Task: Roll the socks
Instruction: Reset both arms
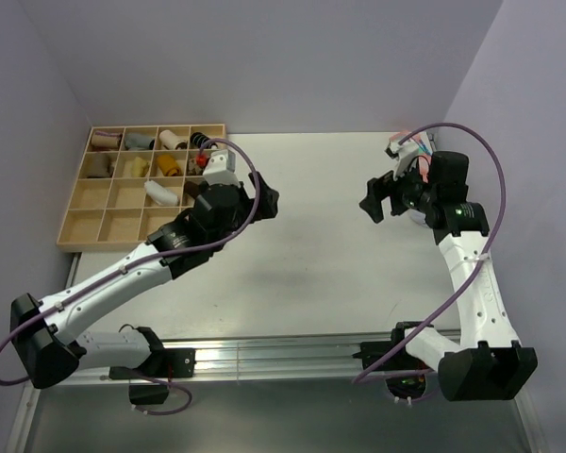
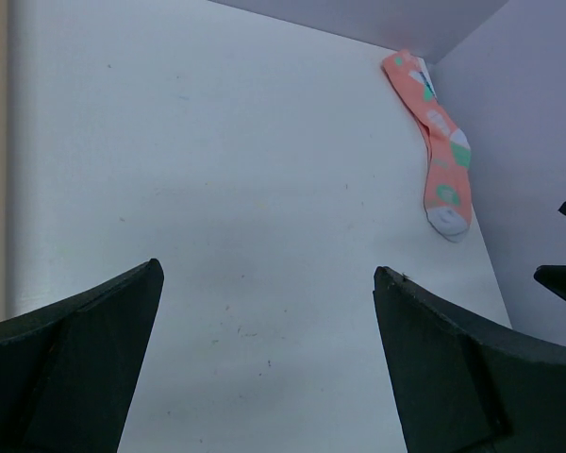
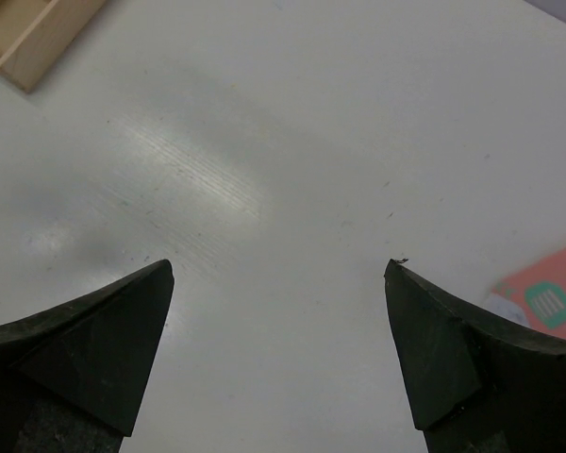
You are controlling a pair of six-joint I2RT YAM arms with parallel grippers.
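An orange sock (image 2: 440, 151) with white and green patches and a white toe lies flat along the table's far right edge. In the top view only its two ends and a bit of its middle show behind the right arm. A corner of it shows in the right wrist view (image 3: 550, 299). My left gripper (image 1: 267, 199) is open and empty above the table's middle left, well away from the sock; its jaws stand wide apart in its wrist view (image 2: 269, 274). My right gripper (image 1: 377, 200) is open and empty, just left of the sock; its wrist view (image 3: 279, 269) shows bare table between the jaws.
A wooden compartment tray (image 1: 85, 219) stands at the far left with several rolled socks in its back compartments; its corner shows in the right wrist view (image 3: 28, 38). The purple walls close in the table at the back and right.
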